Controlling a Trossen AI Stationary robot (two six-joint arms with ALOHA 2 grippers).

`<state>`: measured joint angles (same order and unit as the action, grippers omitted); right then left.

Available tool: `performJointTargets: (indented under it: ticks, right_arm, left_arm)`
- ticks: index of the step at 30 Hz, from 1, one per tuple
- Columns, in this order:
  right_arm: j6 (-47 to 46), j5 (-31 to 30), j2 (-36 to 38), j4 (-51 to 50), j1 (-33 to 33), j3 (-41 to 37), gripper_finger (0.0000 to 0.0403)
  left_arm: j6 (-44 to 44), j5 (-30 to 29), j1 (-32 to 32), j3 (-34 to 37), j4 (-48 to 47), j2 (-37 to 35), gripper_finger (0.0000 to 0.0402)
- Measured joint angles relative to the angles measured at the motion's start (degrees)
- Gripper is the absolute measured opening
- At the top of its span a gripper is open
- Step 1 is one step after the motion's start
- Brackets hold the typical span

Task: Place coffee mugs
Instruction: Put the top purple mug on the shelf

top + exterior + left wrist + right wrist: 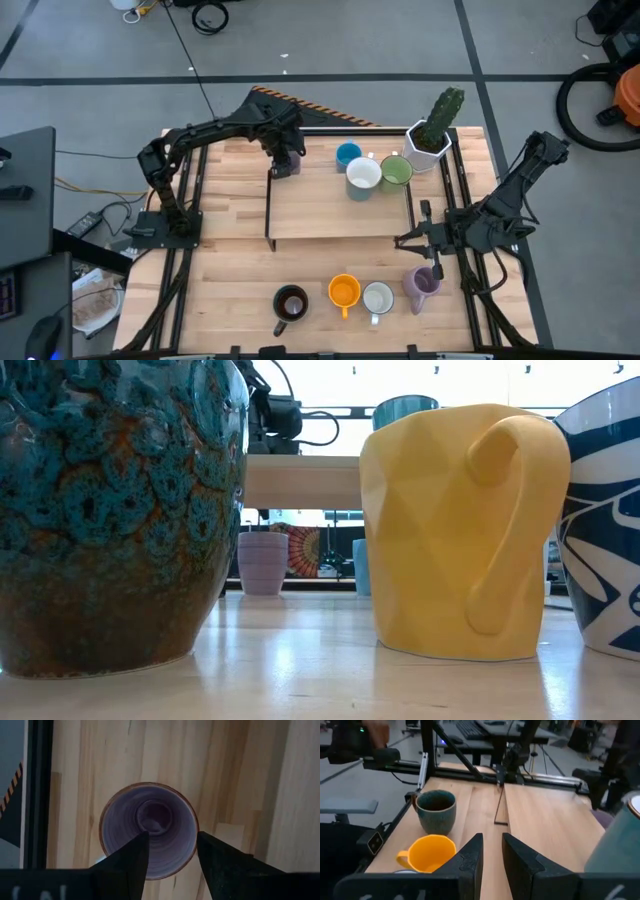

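Wooden desk (330, 275), upper centre: left gripper (285, 160) hangs spread over lavender mug (148, 827), ungrasped. Likely mid-pick; next, descend and clench. Right gripper (425, 240) waits, parted, empty.

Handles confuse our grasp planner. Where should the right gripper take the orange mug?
Grip the orange mug by its rim wall, coming from above: it stands upright, mouth open. Its handle points toward the table's front edge, so close across the rim elsewhere.

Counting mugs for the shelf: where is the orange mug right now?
In the high view the orange mug stands on the table's near edge, between the dark mug and a white mug, left of the right gripper.
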<state>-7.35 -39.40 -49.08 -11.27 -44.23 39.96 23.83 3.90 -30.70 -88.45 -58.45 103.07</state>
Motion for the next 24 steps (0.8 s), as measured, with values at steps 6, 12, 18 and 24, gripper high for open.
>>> performJointTargets:
  ticks: [6,12,18,24]
  right_arm:
    - [3.3,-0.5,0.0,6.5,0.4,-3.1,0.0077]
    - [3.1,-8.1,0.0,9.4,0.5,-6.2,0.0077]
    - [3.1,-9.5,0.0,10.8,0.5,-7.9,0.0077]
    - [3.5,-9.7,0.1,10.8,-0.1,-7.9,0.0077]
  left_arm:
    - [0.4,-0.8,0.3,0.0,2.9,0.0,0.0172]
    - [-6.4,-0.7,1.3,0.0,5.8,0.0,0.0172]
    - [-11.3,-0.6,2.4,0.0,4.1,0.0,0.0172]
    - [-20.0,-0.7,4.0,0.0,2.6,0.0,0.0172]
